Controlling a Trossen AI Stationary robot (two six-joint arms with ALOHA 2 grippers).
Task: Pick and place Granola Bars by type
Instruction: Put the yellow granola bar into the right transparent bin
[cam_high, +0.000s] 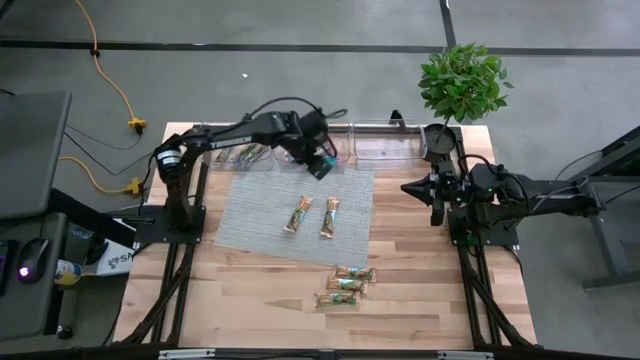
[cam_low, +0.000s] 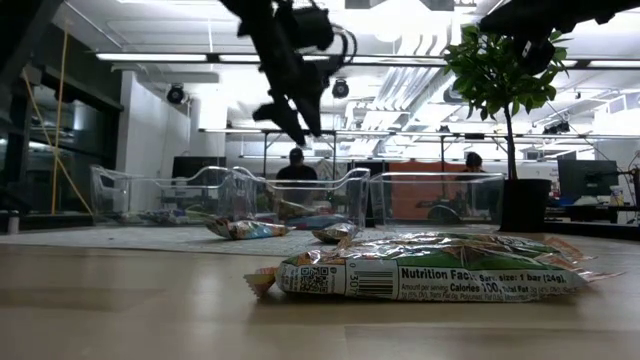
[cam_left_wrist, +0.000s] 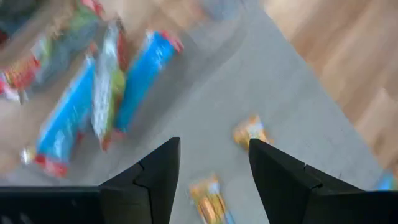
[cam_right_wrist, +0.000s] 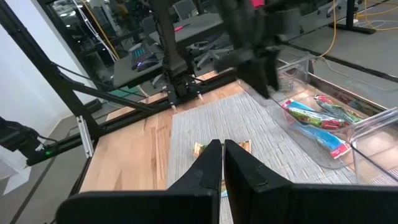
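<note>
Overhead, the left hand hangs released and empty above the grey mat's far edge, partly hiding the clear bins where blue-wrapped Granola Bars lie. Two bars rest mid-mat; three more lie on bare surface. The right hand waits clenched beside a potted plant.

The nearest bar's wrapper reads "Nutrition Facts", "1 bar (24g)", "Calories 100".

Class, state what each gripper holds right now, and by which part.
Nothing is held. The left gripper hangs open and empty above the mat; the right gripper is shut on nothing.
</note>
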